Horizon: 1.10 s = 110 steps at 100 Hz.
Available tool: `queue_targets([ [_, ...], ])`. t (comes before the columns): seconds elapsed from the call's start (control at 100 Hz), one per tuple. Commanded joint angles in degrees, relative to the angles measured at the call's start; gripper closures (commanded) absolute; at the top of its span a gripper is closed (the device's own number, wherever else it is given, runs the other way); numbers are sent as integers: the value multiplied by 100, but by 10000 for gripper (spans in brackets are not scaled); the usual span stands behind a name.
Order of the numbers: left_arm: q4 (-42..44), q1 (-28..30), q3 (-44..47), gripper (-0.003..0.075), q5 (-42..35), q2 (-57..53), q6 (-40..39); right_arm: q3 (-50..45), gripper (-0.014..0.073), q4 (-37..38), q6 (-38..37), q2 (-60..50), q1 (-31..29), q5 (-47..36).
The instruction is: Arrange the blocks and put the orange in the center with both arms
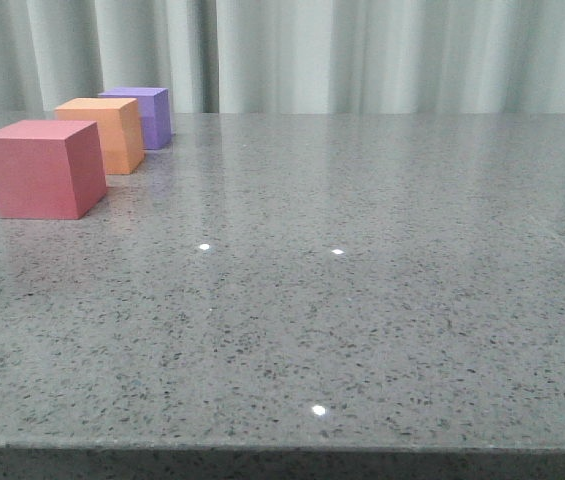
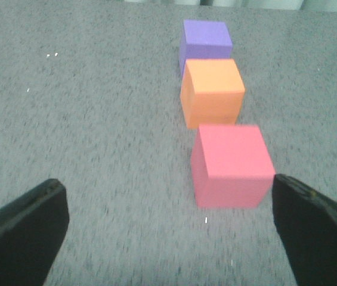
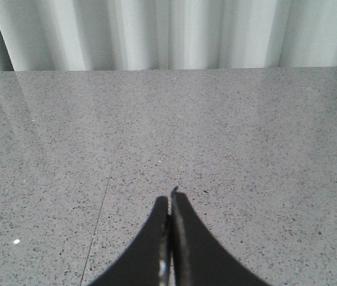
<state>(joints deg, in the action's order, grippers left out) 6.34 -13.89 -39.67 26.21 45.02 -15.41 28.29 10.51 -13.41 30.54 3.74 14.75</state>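
Grey speckled stone bench point(image 1: 362, 300) carried a pinkish-red matte cube point(image 1: 44, 168), orange matte cube point(image 1: 105, 133) between, and purple matte cube point(image 1: 146, 115) in line, so arranging looked finished; left end effector point(image 2: 171, 229) spread, right end effector point(image 3: 169, 238) pressed together, retreat seemed next.

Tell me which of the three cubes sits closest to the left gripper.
The pinkish-red cube, nearest end of the row; the orange cube and purple cube lie beyond it.
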Motion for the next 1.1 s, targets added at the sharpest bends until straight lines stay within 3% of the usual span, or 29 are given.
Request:
queue_targets([
  [0.0, 8, 14, 241, 83, -276, -682, -10, 153, 662, 68, 32, 13, -38, -484],
  [0.12, 8, 14, 649, 115, 10, -1454, -10, 153, 662, 68, 32, 13, -38, -484],
  [0.21, 8, 14, 785, 206, 177, -1950, -10, 153, 662, 68, 32, 13, -38, -484],
  [0.49, 8, 14, 879, 743, 267, -2716, -10, 153, 662, 68, 32, 13, -38, -484],
  [1.09, -7, 14, 892, 741, 282, -2716, -10, 153, 662, 68, 32, 13, -38, -484],
])
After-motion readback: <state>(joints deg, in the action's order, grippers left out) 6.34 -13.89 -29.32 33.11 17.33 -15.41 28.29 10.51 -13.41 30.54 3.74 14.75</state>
